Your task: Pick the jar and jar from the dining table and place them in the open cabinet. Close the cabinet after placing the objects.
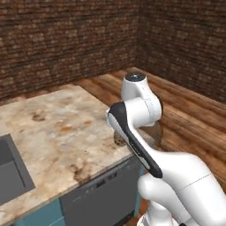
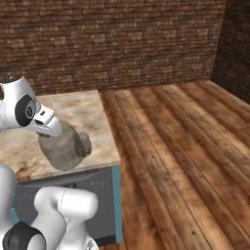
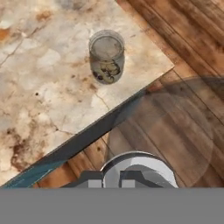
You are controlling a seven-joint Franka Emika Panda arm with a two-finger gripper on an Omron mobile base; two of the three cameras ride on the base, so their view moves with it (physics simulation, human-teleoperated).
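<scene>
I see the arm point(image 1: 132, 114) bent over the table point(image 1: 57, 128) corner; gripper point(image 3: 138, 173) clenched on the big jar point(image 2: 61, 146), seemingly; small jar point(image 3: 106, 57) stands apart.

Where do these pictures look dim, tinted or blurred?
Hand view: the smoky wide jar lays a dark round tint over the floor planks; the small jar is fairly sharp. Right base view: the wide jar looks hazy and the brick wall darkens toward the right corner. Left base view: even light, soft textures.
</scene>
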